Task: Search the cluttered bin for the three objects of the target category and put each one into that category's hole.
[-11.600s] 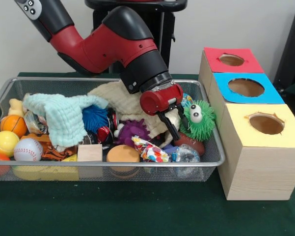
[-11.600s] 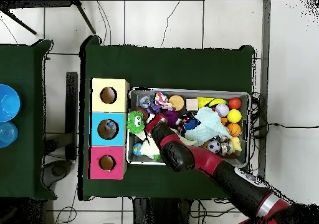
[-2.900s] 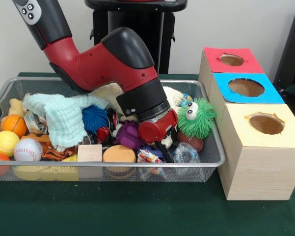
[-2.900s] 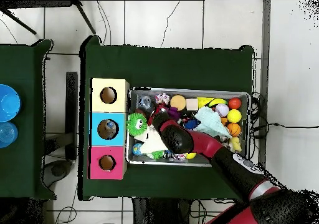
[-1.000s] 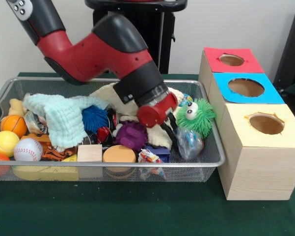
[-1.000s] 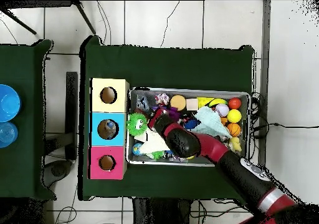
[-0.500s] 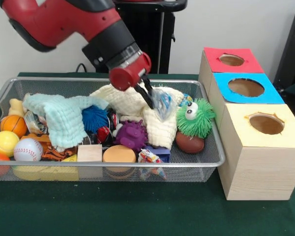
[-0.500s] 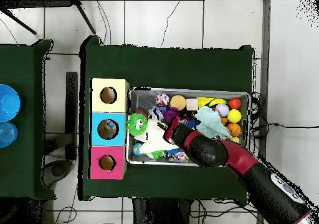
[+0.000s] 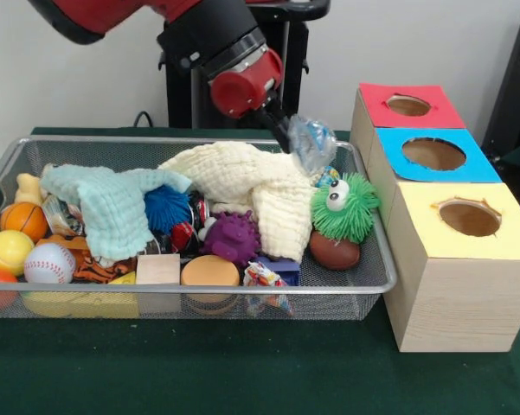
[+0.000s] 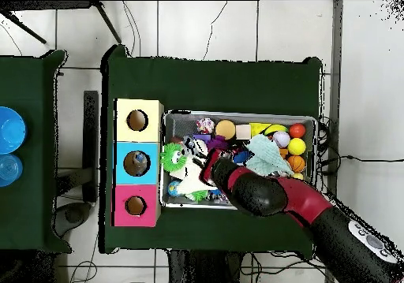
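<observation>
Only the front view shows the tool (image 9: 287, 134) raised above the wire bin (image 9: 376, 259), clamping a crinkled clear wrapper (image 9: 311, 143) at upper center; overhead, the arm (image 10: 260, 193) hides both.

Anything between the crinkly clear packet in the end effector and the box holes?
Nothing visible. The end effector holds the crinkly clear packet lifted above the wire bin's rim, beside the boxes. The red-topped hole, blue-topped hole and yellow-topped hole all show uncovered. The green fuzzy toy sits lower, inside the bin.
</observation>
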Action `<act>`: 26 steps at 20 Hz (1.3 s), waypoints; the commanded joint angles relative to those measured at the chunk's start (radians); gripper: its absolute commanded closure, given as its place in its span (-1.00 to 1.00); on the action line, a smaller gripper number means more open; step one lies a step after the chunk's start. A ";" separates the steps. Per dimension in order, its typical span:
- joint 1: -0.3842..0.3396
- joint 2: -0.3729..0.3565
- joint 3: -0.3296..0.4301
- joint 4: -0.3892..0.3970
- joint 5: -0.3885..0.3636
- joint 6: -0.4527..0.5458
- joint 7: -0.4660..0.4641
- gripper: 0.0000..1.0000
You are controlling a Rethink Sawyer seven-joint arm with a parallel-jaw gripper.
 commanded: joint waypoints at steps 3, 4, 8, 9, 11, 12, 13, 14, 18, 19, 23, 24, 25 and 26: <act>0.069 -0.086 0.040 0.093 0.108 0.018 0.318 1.00; 0.074 -0.099 0.041 0.103 0.119 0.016 0.323 1.00; 0.117 -0.129 0.009 0.119 0.139 -0.011 0.334 1.00; 0.155 -0.121 -0.039 0.098 0.128 -0.021 0.331 1.00; 0.193 -0.118 -0.073 0.091 0.129 -0.043 0.339 1.00; 0.204 -0.118 -0.081 0.091 0.132 -0.052 0.342 1.00; 0.217 -0.121 -0.086 0.093 0.137 -0.062 0.349 1.00; 0.229 -0.124 -0.091 0.095 0.141 -0.073 0.356 1.00; 0.288 -0.112 -0.130 0.086 0.146 -0.138 0.378 1.00; 0.305 -0.102 -0.143 0.083 0.145 -0.159 0.383 1.00; 0.347 -0.089 -0.186 0.076 0.149 -0.198 0.383 1.00; 0.353 -0.088 -0.192 0.074 0.152 -0.202 0.380 1.00; 0.359 -0.092 -0.200 0.072 0.157 -0.201 0.377 1.00; 0.365 -0.096 -0.209 0.071 0.161 -0.201 0.373 1.00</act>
